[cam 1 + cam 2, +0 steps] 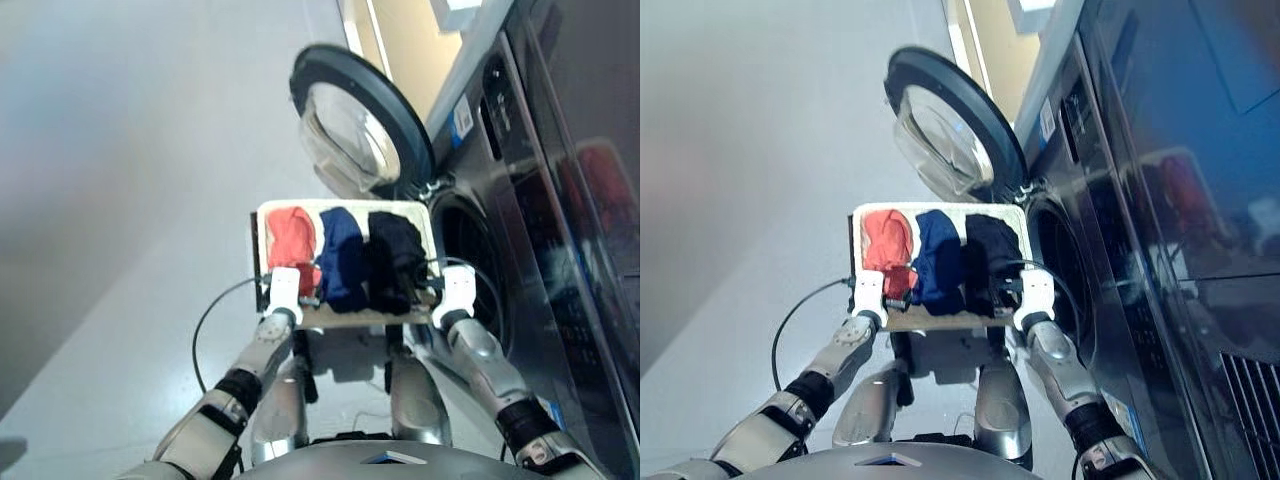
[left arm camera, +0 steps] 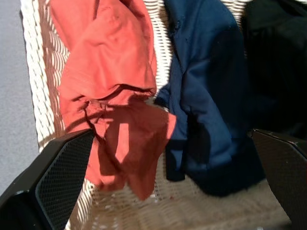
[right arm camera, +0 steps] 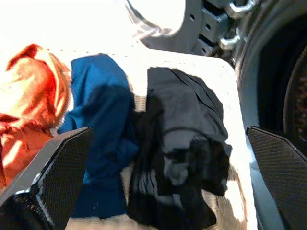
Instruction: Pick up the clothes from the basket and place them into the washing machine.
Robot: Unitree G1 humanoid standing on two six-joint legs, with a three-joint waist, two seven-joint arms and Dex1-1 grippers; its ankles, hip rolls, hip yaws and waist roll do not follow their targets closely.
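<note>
I am looking down at the basket (image 1: 262, 238), which sits in front of me right next to the washing machine (image 1: 560, 190) — close enough that each piece only needs a short trip. The round door (image 1: 352, 122) is swung wide open, so the hole (image 1: 478, 262) is ready for the clothes. All three are lying in the basket side by side: the orange-red one (image 1: 291, 238) on my left, the navy blue one (image 1: 341, 258) in the middle and the black one (image 1: 394, 258) nearest the machine. My left gripper (image 2: 163, 191) hangs over the near edge by the orange-red one, and my right gripper (image 3: 163, 182) hangs over the near edge by the black one. On both, the fingers (image 2: 57, 177) are wide apart and hold nothing. I think no piece is picked up yet — the black one looks like the easy first grab, since it lies closest to the hole.
</note>
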